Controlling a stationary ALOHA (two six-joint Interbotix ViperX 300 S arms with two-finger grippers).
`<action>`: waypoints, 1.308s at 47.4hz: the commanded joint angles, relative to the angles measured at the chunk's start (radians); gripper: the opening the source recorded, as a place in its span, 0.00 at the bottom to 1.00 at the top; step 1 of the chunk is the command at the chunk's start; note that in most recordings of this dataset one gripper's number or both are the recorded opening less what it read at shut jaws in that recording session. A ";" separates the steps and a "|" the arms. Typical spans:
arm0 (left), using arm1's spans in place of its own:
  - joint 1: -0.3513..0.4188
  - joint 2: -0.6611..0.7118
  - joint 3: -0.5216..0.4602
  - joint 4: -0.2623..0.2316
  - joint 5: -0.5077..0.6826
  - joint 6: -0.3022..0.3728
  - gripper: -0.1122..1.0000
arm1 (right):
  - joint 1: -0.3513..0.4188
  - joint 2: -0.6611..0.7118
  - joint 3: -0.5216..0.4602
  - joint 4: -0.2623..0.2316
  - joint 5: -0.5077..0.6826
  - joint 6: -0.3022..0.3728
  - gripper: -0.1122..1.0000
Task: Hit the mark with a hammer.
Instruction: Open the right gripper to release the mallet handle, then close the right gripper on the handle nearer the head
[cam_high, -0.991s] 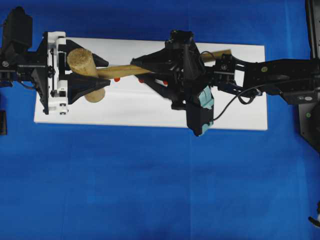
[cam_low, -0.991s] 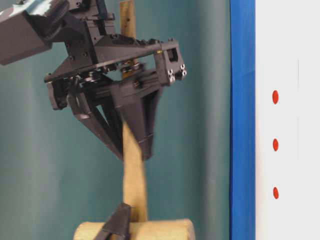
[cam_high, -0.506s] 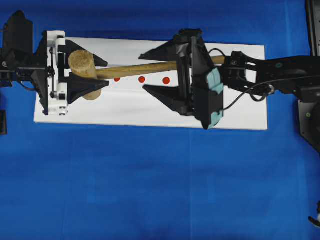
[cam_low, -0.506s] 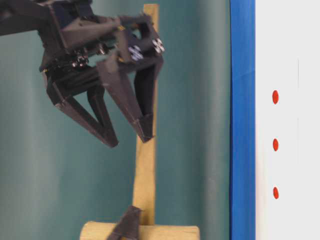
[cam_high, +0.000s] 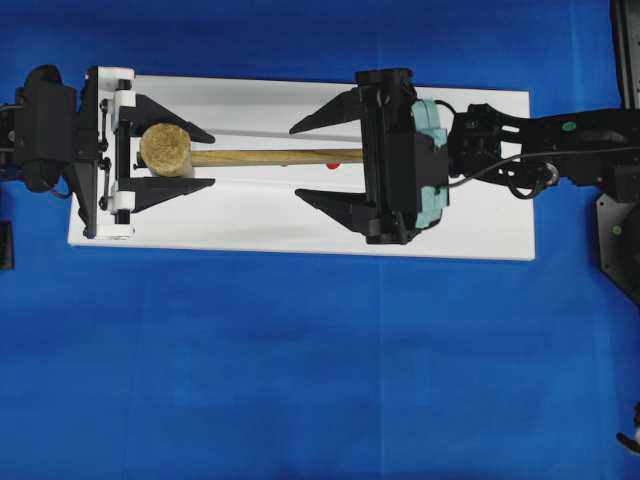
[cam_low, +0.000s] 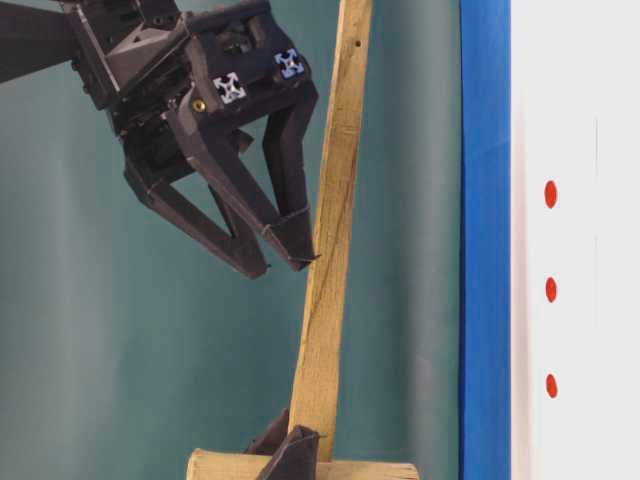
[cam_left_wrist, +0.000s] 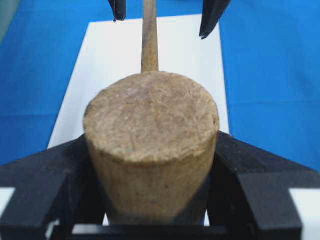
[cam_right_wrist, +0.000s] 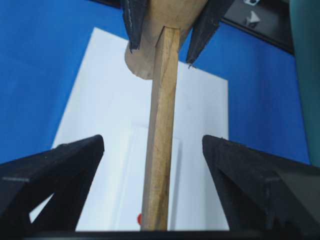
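Hammer first: a light wooden mallet (cam_high: 200, 155) with a thick cylindrical head and a long, flat handle, held above a white rectangular board (cam_high: 480, 220) that lies on the blue cloth tabletop (cam_high: 320, 380).

From overhead, I see my left tool (cam_high: 175, 155) pinching the mallet head from both sides. The handle runs level toward my right tool (cam_high: 320, 160), whose black fingers are spread wide, one on each side of the handle, touching neither face. One red dot (cam_high: 331, 166) peeks out just under the handle; any others are hidden.

The table-level view shows the handle rising from the clamped head at a slight tilt, with the right tool beside it, one fingertip close to the wood. Three red dots (cam_low: 551, 290) sit in a row on the board.

My left wrist camera looks at the round end face of the head, wedged between the two black fingers.

My right wrist camera looks along the handle, which passes midway between the parted fingers.

My worry, as a judgement: the only grip is on a smooth round head, so the mallet could twist or droop. If the right tool closes off centre, it may shove the handle aside and spoil the aim at the mark.
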 joint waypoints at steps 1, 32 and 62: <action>-0.005 -0.014 -0.028 -0.003 -0.006 0.002 0.50 | -0.002 -0.003 -0.021 0.003 -0.003 0.012 0.96; -0.020 -0.014 -0.035 -0.003 -0.012 -0.011 0.50 | -0.020 0.066 -0.021 0.011 0.006 0.064 0.26; -0.020 -0.014 -0.032 -0.003 -0.017 -0.015 0.50 | -0.021 0.066 -0.023 0.011 0.006 0.081 0.13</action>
